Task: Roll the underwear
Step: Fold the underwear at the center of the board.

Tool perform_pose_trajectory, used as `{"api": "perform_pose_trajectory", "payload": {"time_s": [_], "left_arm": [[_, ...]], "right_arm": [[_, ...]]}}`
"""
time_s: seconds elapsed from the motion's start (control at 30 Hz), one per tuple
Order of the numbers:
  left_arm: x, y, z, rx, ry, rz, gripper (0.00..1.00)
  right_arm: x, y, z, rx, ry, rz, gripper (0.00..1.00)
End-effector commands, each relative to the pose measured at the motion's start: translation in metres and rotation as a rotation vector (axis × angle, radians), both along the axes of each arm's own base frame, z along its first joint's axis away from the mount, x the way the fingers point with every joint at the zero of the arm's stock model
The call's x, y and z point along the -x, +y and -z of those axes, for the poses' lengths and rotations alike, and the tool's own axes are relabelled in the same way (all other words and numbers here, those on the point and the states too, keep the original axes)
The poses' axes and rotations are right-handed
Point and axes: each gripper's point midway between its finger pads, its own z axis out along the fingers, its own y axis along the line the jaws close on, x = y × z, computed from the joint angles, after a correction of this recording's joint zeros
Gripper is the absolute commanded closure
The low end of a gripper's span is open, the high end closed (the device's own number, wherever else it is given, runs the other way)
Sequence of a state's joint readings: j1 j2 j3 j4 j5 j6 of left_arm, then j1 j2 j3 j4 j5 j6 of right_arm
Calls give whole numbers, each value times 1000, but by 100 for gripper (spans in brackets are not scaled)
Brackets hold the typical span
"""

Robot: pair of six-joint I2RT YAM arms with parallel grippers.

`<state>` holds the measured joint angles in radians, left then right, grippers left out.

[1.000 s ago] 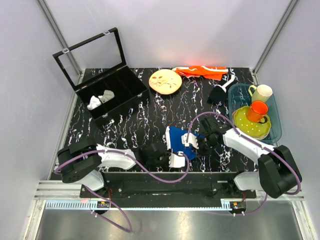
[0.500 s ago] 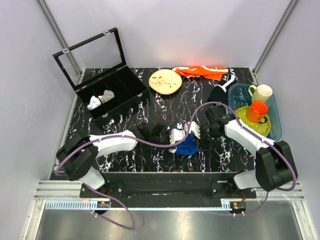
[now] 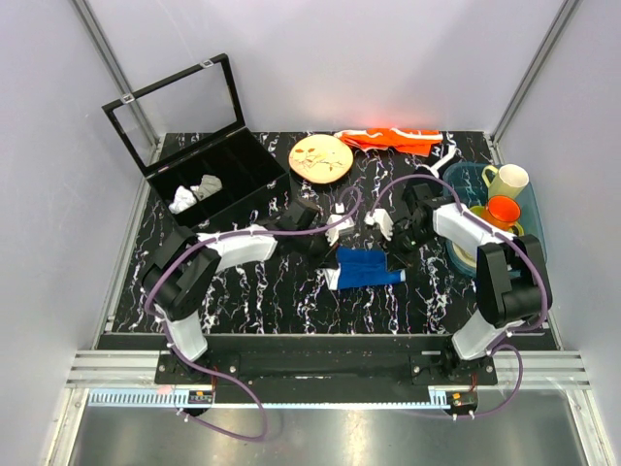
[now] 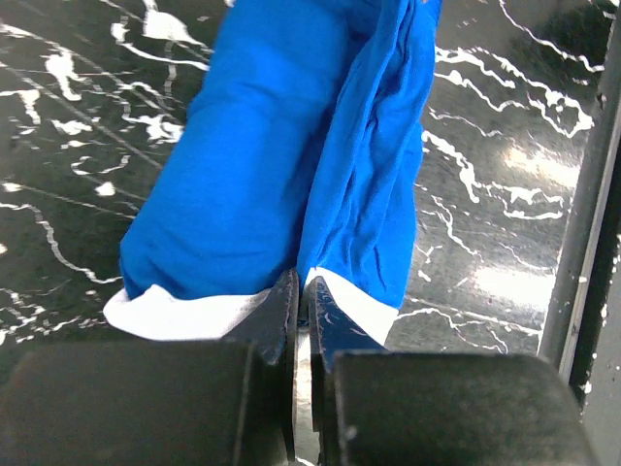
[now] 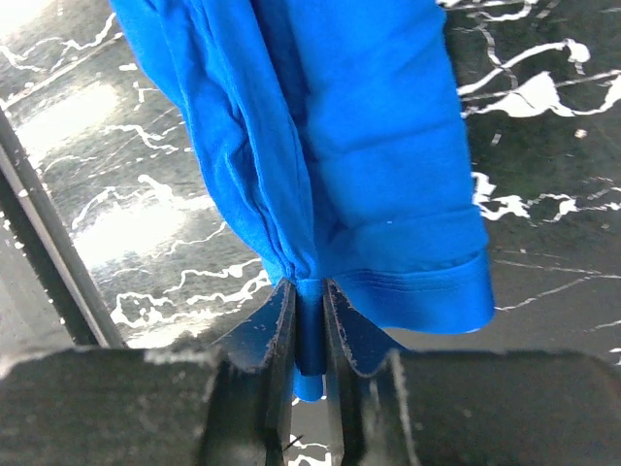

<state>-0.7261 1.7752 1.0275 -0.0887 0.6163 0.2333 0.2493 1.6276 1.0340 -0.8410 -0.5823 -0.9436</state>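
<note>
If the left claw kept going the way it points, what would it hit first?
The blue underwear that the left gripper pinches, stretched ahead of it; behind that, probably the black marbled table, though depth is unclear.

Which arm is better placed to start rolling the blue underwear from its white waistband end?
Probably the left: the left gripper is shut on the white waistband of the royal-blue fabric underwear. The right gripper pinches the opposite blue hem.

You have no readable text, label or number in any view. The underwear (image 4: 262,165) pinched by the left gripper (image 4: 302,287) shows plain blue and white; white marks on the orange cloth (image 3: 390,139), far beyond the right gripper (image 3: 399,258), are illegible.
</note>
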Motion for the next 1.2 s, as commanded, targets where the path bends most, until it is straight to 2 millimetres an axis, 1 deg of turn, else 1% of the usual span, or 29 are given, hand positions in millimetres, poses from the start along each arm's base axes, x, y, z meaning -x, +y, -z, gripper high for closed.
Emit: {"api": "perform_pose_trajectory", "payload": {"time_s": [0.0, 0.23, 0.4, 0.43, 0.47, 0.5, 0.53, 0.6, 0.63, 0.67, 0.73, 0.77, 0.8, 0.83, 0.87, 0.9, 0.93, 0.97, 1.0, 1.03, 1.07, 1.1, 1.17], "left_arm": [[-35, -11, -21, 53, -40, -80, 100], [-55, -14, -10, 18, -50, -135, 100], [-72, -10, -2, -12, -75, -212, 100], [-74, -8, -1, -17, -78, -226, 100], [-78, -6, 0, -26, -91, -249, 99], [-78, -5, 1, -30, -85, -261, 98], [-82, -8, -2, -14, -100, -268, 97], [-86, -8, -4, -7, -105, -297, 93], [-89, -8, -5, -1, -111, -306, 90], [-91, -7, -7, -2, -118, -326, 83], [-93, -9, -12, 17, -117, -346, 79], [-96, -9, -19, 29, -132, -356, 72], [-95, -8, -21, 37, -125, -374, 64], [-99, -8, -28, 59, -142, -397, 55], [-105, -4, -43, 82, -180, -438, 51], [-102, 0, -42, 91, -172, -464, 49], [-107, 1, -53, 127, -201, -490, 47], [-111, 6, -62, 148, -217, -536, 45], [-108, 13, -68, 165, -229, -557, 41], [-111, 15, -80, 197, -257, -580, 40], [-110, 18, -84, 210, -264, -588, 39], [-107, 20, -96, 238, -279, -585, 38], [-96, 17, -100, 268, -264, -540, 37]], "right_arm": [[-22, -8, -2, 33, -7, 84, 79], [-45, -10, 4, 62, -27, 184, 75], [-57, -17, 5, 98, -72, 236, 67], [-61, -18, 5, 100, -87, 254, 64], [-63, -22, 5, 119, -101, 268, 64], [-66, -23, 5, 128, -115, 279, 63], [-71, -25, 4, 131, -135, 301, 62], [-75, -30, 5, 158, -159, 327, 61], [-80, -31, 5, 159, -177, 350, 61], [-83, -34, 4, 171, -191, 366, 60], [-89, -34, 3, 170, -207, 395, 60], [-92, -36, 3, 175, -213, 414, 60], [-97, -34, 2, 166, -225, 437, 59], [-98, -35, 2, 165, -228, 452, 58], [-101, -35, 1, 165, -233, 465, 56], [-104, -34, 0, 156, -232, 486, 56], [-108, -33, -2, 149, -237, 495, 55], [-109, -33, -2, 146, -237, 500, 55], [-113, -30, -5, 136, -246, 508, 54], [-115, -29, -5, 129, -247, 511, 53], [-118, -28, -6, 126, -250, 514, 53], [-119, -27, -6, 118, -245, 521, 51], [-125, -23, -6, 106, -236, 521, 50]]}}
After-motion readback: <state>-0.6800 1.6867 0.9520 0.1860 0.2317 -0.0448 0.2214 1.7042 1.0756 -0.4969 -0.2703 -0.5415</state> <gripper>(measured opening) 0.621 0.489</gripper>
